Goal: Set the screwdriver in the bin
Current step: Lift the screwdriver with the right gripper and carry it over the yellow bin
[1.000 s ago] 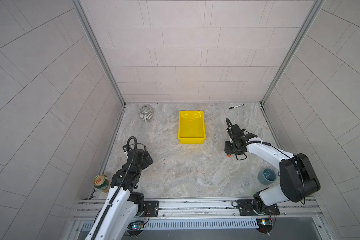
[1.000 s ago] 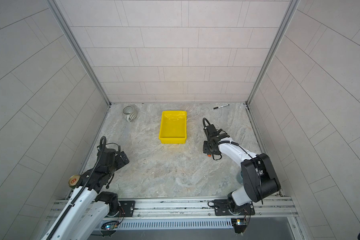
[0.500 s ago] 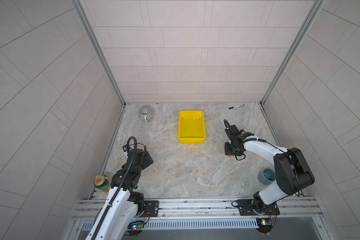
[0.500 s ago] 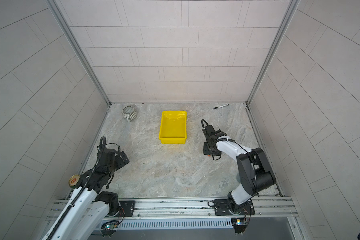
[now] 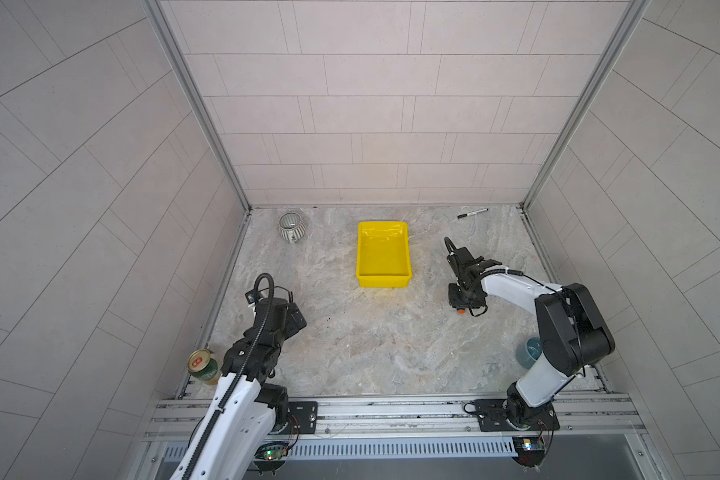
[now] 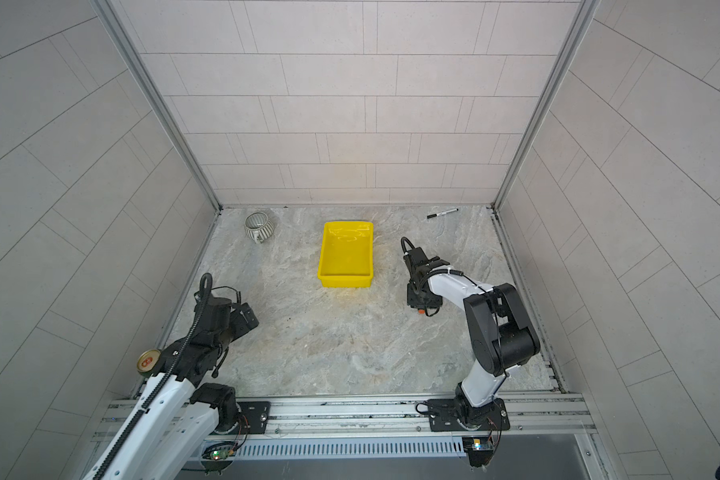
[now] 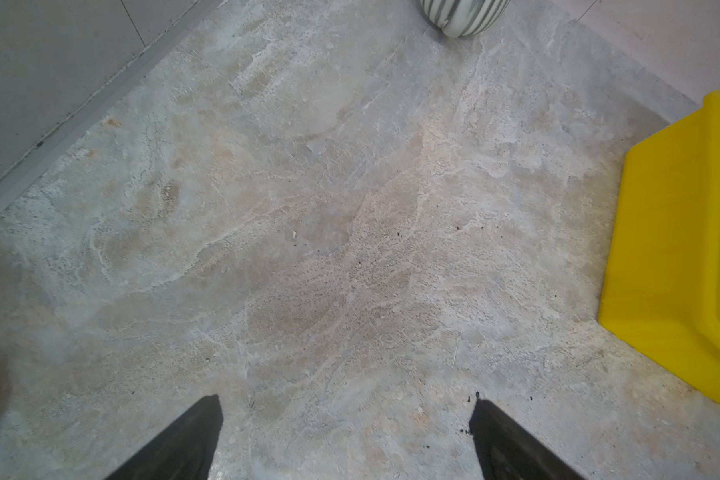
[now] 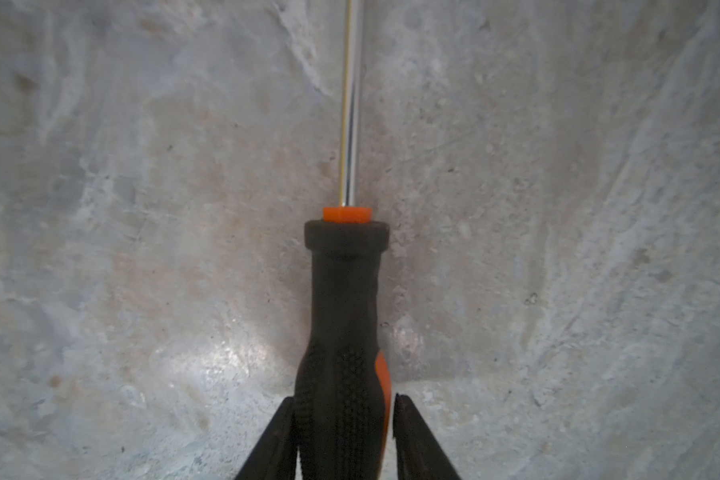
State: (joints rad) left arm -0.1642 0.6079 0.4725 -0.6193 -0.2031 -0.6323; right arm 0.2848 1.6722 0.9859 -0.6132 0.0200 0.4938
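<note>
Marbled tabletop, screwdriver with black textured handle, orange collar, shiny shaft, right fingers clamping handle, left fingers apart.

Pale tiled walls enclose a mottled grey-beige stone tabletop on three sides; a metal rail runs along its near edge. Soft, even light throughout.

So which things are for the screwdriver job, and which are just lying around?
For the job:
- screwdriver
- yellow bin
- right tool, either side of the screwdriver's handle

Just lying about:
- striped mug
- marker pen
- green jar
- blue cup
</note>
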